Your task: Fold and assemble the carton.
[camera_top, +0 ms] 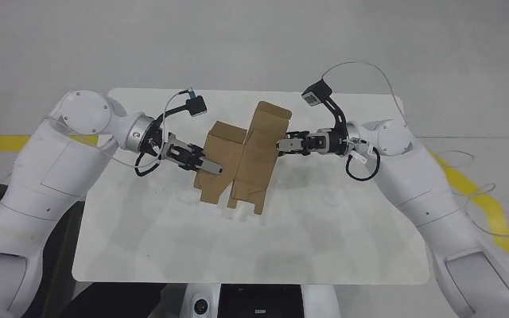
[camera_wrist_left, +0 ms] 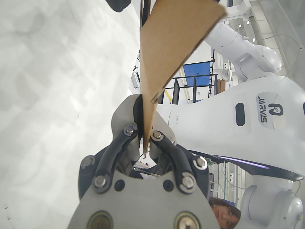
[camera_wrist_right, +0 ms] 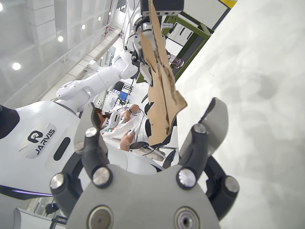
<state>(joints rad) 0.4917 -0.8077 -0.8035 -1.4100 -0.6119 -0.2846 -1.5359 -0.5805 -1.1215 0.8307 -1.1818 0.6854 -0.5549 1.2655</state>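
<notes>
Closest in, the left pincer [camera_wrist_left: 145,122] is clamped on the carton [camera_top: 242,159]. Its fingers [camera_wrist_left: 124,115] press together on the thin edge of a brown flap, and the cardboard runs down between them toward the linkage. In the top view this pincer meets the carton's left side, about halfway along its length.

The carton is plain brown cardboard, not yet squared up. It shows two long panels side by side with a crease between them and loose flaps at both ends, and the right panel reaches farther from the robot than the left one. It sits over the middle of the white table [camera_top: 358,238]. I cannot tell whether its lower side rests on the table.

At the carton's right side is the right pincer [camera_wrist_right: 153,113], level with the crease end of the right panel. Its fingers [camera_wrist_right: 214,113] stand wide apart, and a corner of the carton pokes into the gap between them. It is not clear whether that corner touches either finger. The two pincers face each other across the carton.
</notes>
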